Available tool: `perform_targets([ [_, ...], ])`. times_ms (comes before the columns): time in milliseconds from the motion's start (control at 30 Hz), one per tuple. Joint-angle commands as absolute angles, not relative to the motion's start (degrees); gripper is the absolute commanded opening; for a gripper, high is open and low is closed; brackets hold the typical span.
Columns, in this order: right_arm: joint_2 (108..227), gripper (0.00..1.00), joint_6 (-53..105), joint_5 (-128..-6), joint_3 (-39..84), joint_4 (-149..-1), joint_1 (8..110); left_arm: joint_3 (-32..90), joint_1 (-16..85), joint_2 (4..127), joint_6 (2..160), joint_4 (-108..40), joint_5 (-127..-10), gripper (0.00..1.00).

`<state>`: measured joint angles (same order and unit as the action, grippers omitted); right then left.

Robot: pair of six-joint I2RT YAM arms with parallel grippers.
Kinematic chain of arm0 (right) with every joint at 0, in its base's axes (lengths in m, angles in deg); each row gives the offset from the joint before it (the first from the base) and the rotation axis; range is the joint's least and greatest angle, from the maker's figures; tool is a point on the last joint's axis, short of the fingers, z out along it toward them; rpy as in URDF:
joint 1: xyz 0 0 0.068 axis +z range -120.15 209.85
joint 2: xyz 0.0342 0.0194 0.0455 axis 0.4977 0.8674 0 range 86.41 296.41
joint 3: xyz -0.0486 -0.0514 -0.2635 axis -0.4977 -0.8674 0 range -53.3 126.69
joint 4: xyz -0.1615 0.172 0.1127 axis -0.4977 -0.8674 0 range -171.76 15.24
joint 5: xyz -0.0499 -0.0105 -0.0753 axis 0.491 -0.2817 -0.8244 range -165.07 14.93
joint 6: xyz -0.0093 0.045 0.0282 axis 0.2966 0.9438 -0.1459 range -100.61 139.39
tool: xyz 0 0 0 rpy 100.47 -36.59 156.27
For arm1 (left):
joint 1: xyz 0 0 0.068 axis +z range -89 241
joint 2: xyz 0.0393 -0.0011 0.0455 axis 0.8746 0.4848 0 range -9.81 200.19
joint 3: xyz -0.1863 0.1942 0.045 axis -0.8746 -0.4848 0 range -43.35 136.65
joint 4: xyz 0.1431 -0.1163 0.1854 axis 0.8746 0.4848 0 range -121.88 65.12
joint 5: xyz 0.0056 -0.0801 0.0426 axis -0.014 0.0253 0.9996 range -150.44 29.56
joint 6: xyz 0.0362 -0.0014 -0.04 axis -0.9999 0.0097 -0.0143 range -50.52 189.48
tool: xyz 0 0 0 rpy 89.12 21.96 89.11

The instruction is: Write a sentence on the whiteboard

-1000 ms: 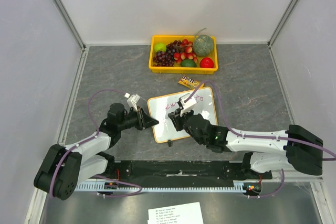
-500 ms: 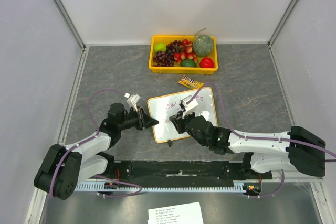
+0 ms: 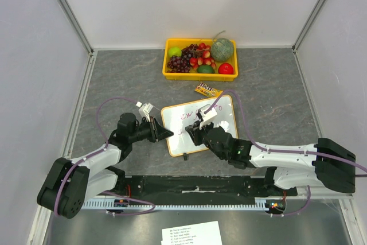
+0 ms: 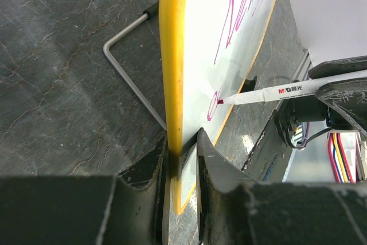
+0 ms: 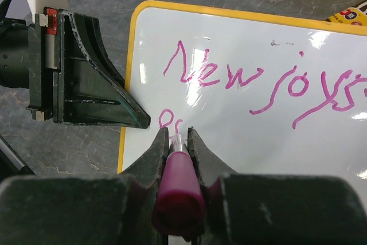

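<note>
The whiteboard (image 3: 222,122), white with an orange-tan frame, stands tilted at the table's middle. My left gripper (image 3: 167,133) is shut on its left edge; in the left wrist view the jaws (image 4: 182,142) clamp the yellow frame (image 4: 172,55). My right gripper (image 3: 192,132) is shut on a pink-purple marker (image 5: 179,190), with the tip touching the board's lower left. The sentence (image 5: 229,76) reads "New joys" on the top line. Two small strokes (image 5: 169,121) begin a second line at the marker tip. The marker (image 4: 275,92) and the lettering (image 4: 238,21) also show in the left wrist view.
A yellow bin of fruit (image 3: 200,58) stands at the back. A candy packet (image 3: 207,90) lies just behind the board. A printed paper sheet (image 3: 191,233) lies at the near edge. A bent wire stand (image 4: 129,67) sits behind the board.
My right gripper has moved only slightly with the marker, at the board's lower left, where new strokes appear. The left gripper and board have not moved.
</note>
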<state>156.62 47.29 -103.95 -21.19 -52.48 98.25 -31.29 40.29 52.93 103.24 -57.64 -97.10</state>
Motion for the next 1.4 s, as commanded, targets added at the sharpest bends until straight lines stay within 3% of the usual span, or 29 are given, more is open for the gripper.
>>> perform_targets([
  [0,156.9,0.0,46.4,-107.0,-19.4,-50.1,98.0,-30.5,40.2,53.7,99.2,-55.4,-93.9,0.02],
  [700,158.2,0.0,45.6,-107.2,-16.6,-50.9,95.7,-30.5,40.2,53.7,99.1,-55.3,-94.0,0.02],
  [1367,155.2,0.0,48.8,-101.6,-22.4,-54.1,95.8,-30.3,40.3,54.1,99.1,-55.5,-94.0,0.02],
])
